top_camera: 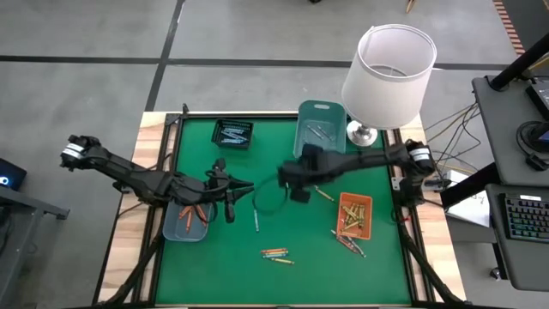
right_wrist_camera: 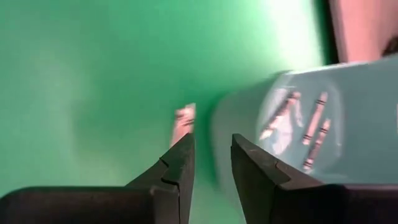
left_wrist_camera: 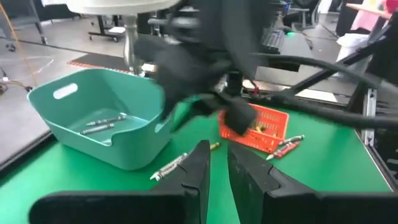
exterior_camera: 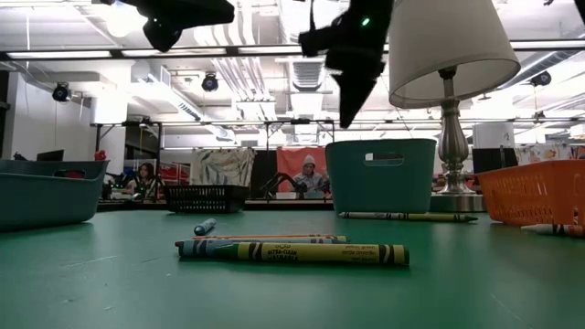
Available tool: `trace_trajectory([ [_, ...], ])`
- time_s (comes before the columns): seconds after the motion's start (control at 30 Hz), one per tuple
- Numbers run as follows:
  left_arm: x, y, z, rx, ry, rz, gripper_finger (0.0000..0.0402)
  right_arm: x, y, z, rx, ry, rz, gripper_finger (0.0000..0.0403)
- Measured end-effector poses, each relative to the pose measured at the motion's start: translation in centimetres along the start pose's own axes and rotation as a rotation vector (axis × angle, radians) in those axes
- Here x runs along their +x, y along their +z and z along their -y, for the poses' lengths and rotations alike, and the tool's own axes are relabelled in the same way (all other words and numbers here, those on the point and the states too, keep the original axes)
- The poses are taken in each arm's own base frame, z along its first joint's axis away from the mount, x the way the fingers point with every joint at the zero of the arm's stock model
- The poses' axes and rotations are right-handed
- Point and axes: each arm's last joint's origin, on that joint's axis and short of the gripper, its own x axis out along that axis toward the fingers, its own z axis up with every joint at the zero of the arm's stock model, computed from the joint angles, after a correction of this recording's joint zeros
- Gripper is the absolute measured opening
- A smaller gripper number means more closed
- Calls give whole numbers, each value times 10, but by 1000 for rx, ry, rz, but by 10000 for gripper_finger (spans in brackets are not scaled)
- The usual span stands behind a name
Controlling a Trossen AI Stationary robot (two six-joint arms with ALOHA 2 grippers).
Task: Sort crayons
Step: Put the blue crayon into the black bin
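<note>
While my right gripper [right_wrist_camera: 208, 163] hangs above the middle of the green table [top_camera: 223, 266], its fingers stand a narrow gap apart with nothing between them. It is near the teal bin [top_camera: 319, 129], where I count three grey crayons [right_wrist_camera: 305, 127]. My left gripper [left_wrist_camera: 217, 171], over the table's left half, shows only a slit between its fingers and also holds nothing.

I judge the crayons light, stiff and brittle, with paper wraps that give some grip; being round, they will roll, so I would pinch one across its middle.

Outward, a pale crayon [top_camera: 256, 221] lies alone near centre, a yellowish one [top_camera: 323, 195] sits beside the orange tray [top_camera: 353, 216], and a small cluster [top_camera: 276, 254] lies nearer the front; I cannot count it for certain. A few orange crayons lie in the grey tray [top_camera: 185, 225] at left. A black basket [top_camera: 232, 134] holds some too. I count four containers.
</note>
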Motion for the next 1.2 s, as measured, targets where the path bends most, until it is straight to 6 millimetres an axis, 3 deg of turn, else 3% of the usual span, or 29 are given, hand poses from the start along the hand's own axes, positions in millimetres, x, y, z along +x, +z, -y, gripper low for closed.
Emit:
trace_trajectory([
  [0.17,3,-4,2,0,-2,-16,39,-16,-21,-50,-150,51,15,93],
  [0.3,5,-7,6,8,-105,-49,39,-32,-37,-85,-252,125,34,91],
  [0.53,10,-15,12,82,-265,-124,39,-58,-65,-125,-380,164,69,86],
  [0.7,17,-28,17,157,-360,-191,39,-71,-79,-135,-336,182,74,84],
  [0.87,30,-32,24,239,-349,-292,39,-86,-87,-136,-308,198,109,78],
  [1.0,43,-30,33,422,-340,-464,39,-96,-89,-131,-286,202,150,77],
  [1.2,67,-45,40,716,-363,-795,39,-102,-90,-131,-252,199,178,77],
])
